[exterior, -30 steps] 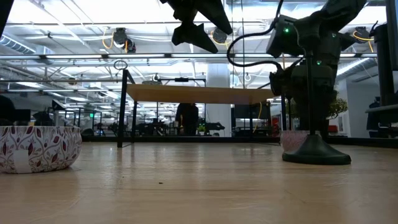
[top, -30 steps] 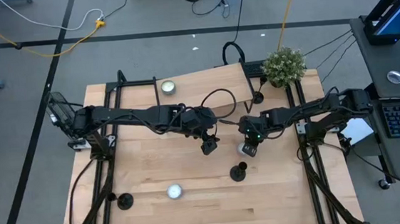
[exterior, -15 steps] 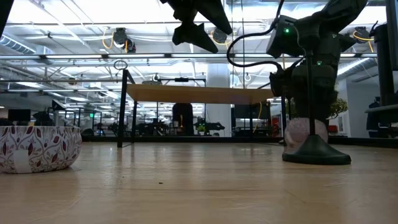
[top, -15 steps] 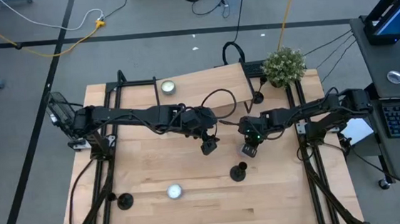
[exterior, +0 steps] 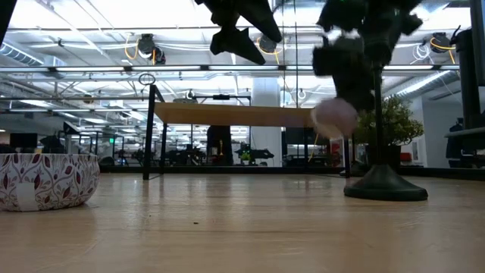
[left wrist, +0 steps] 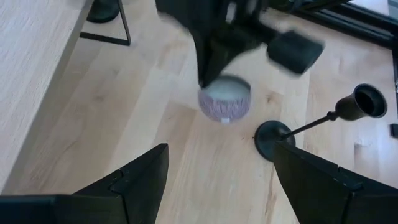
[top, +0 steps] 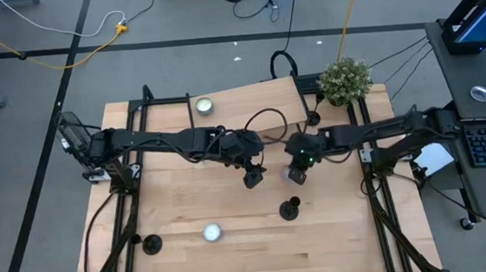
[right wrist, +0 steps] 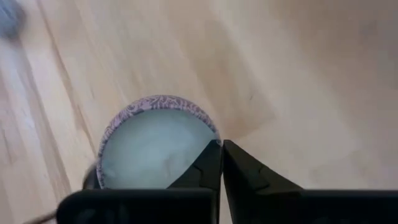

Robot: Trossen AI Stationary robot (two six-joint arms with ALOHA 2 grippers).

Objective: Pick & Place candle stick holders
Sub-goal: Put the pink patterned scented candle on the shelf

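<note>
Pale smooth wood with visible grain is seen on the table (top: 234, 241); the holder (left wrist: 323, 121) looks matte black.

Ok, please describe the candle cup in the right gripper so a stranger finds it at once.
On the wooden table, look at the middle, near the black candle stick holder. There the right gripper pinches a small round candle cup with a patterned side. It alone hangs above the wood.
</note>
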